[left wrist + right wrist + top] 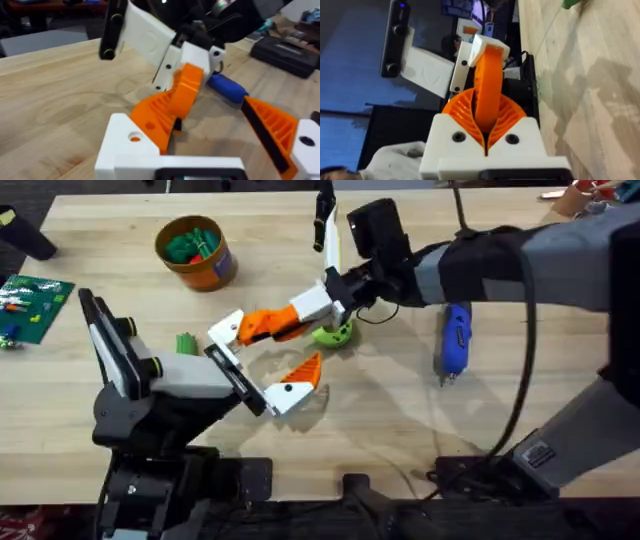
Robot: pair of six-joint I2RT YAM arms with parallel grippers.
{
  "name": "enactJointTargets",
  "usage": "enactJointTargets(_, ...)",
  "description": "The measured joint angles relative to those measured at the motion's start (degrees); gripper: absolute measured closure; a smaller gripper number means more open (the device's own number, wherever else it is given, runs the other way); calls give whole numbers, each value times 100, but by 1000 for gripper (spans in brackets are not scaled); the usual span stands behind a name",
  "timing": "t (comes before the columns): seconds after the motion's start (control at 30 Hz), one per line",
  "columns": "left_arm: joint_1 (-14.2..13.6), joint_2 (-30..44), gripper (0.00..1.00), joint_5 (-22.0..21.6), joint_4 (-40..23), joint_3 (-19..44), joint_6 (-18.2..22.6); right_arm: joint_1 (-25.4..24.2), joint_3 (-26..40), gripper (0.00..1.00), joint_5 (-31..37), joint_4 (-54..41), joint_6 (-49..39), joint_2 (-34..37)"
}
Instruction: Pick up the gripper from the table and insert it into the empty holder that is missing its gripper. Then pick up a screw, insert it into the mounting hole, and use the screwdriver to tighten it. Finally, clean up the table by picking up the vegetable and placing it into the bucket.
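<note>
The right gripper (pixel 290 325) is clamped on the ribbed gripper (pixel 262 323), its smooth orange tip biting the part's back in the left wrist view, and it holds the part at the far, bare end of the holder (pixel 243 377). The part's white base (pixel 131 145) lies against the bracket there, though the pictures do not show whether it has gone fully home. The left gripper (pixel 262 360) stands spread wide and grasps nothing, its one fitted orange finger (pixel 300 370) on the near side facing the incoming part across the gap. By this reading the first step is in its closing stage and everything after it is still to do. No screw can be made out in the mounting hole (pixel 135 136), which looks bare, and any screws on the table are too small to tell. The screwdriver (pixel 455 340) lies untouched on the wood, well apart to the right of the work. A lime-green dish (pixel 335 335) sits just beside the right gripper, partly under it. The vegetable (pixel 186 343) rests on the table just left of the holder, not yet cleared away. The bucket (pixel 205 270) stands beyond it toward the far edge with some green pieces already inside.
</note>
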Motion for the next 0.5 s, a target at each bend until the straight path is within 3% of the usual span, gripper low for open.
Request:
enactJointTargets(0.13, 5, 2, 16, 324, -42, 8, -41, 29, 0, 982, -379, 6, -216, 232)
enactJointTargets(0.5, 13, 7, 16, 696, -89, 9, -98, 172, 29, 982, -405, 36, -242, 281)
